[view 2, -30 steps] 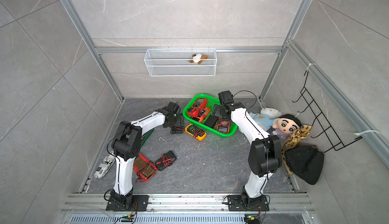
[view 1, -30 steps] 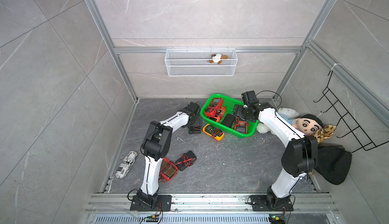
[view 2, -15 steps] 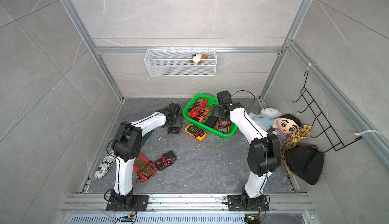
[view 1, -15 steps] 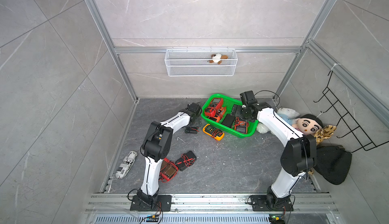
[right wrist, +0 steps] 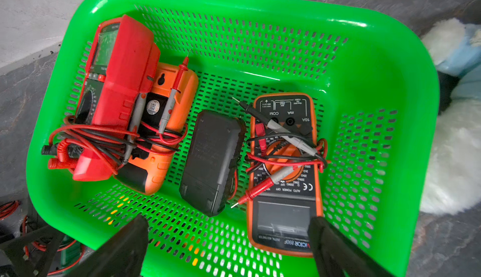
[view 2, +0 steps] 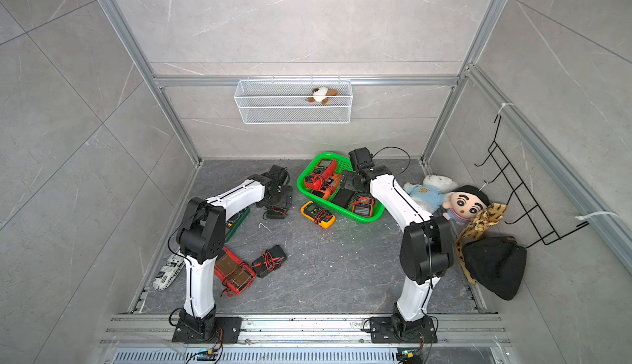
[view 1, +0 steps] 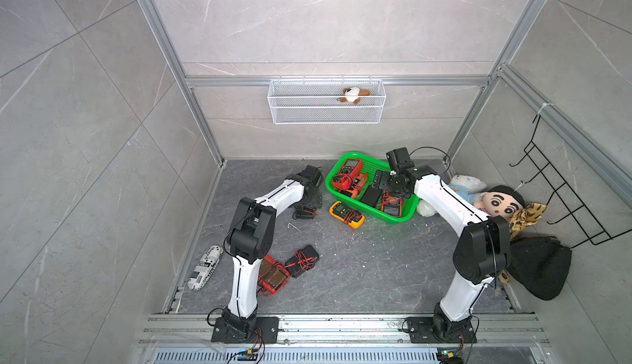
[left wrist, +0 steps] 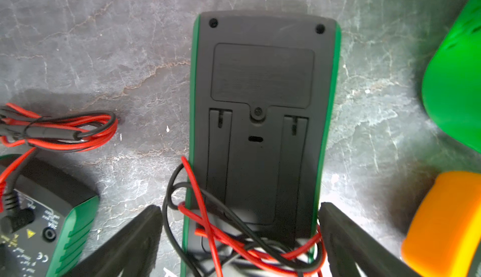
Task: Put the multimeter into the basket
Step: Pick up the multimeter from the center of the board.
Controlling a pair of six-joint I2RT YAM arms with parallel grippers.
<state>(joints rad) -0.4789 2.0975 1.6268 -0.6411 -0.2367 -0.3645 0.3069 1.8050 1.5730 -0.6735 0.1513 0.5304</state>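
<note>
Pre-grasp: my left gripper (left wrist: 239,210) has its fingers wide astride the face-down green-edged multimeter (left wrist: 263,106), on the floor (left wrist: 104,54) mid-frame in a top view, just left of the green basket (view 1: 393,218); next, I judge, close on its sides without snagging the leads (left wrist: 234,249); right gripper (right wrist: 227,221) wide, empty.

A white wire basket (view 1: 326,110) hangs on the grey tiled back wall, with a small brown-and-white plush toy (view 1: 354,94) inside it. On the dark stone floor (view 1: 359,270), along the right wall, a white teddy bear (view 2: 429,191) in a pale blue shirt lies touching a doll (view 1: 502,205) with black hair and thick eyebrows. A yellow patterned cloth (view 1: 526,213) rests against the doll's head. A black bag (view 1: 540,266) slumps nearby, below a black wire rack (view 1: 567,191). A printed roll (view 1: 205,271) lies by the left wall.
</note>
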